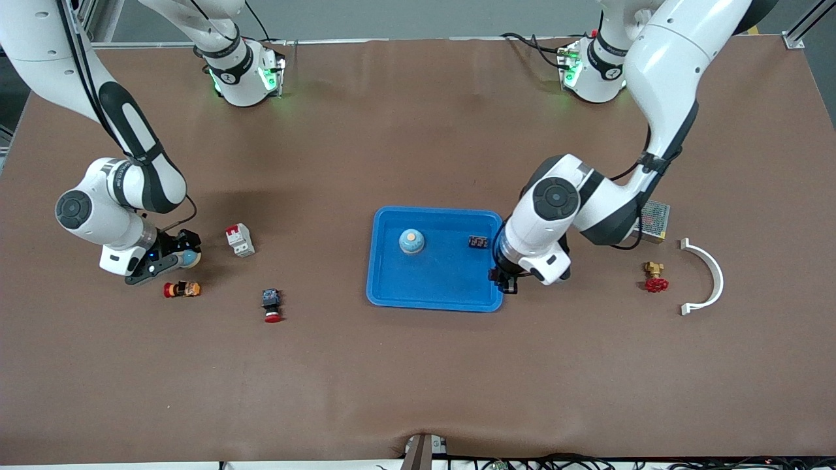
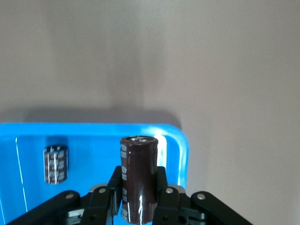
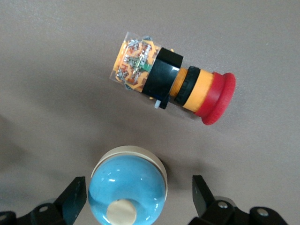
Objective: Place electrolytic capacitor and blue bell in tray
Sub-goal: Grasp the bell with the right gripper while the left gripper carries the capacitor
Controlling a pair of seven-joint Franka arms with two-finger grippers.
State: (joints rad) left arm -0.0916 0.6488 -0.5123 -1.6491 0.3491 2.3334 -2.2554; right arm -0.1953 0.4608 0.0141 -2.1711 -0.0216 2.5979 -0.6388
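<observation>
The blue tray [image 1: 434,287] lies mid-table; in it sit a blue bell [image 1: 411,241] and a small dark capacitor [image 1: 477,241] on its side [image 2: 56,163]. My left gripper [image 1: 505,282] hangs over the tray's rim [image 2: 93,127] at the left arm's end, shut on a dark brown electrolytic capacitor [image 2: 138,178] that lies level between the fingers. Toward the right arm's end, my right gripper [image 1: 175,256] is down at the table, open, its fingers either side of a second blue bell [image 3: 127,190] [image 1: 190,259] without touching it.
An orange and red emergency button [image 3: 173,84] [image 1: 182,289] lies just beside the right gripper. A white and red breaker [image 1: 240,239] and a red push button [image 1: 272,305] are nearby. Past the tray lie a brass valve [image 1: 655,277], a white curved bracket [image 1: 707,277] and a mesh box [image 1: 654,220].
</observation>
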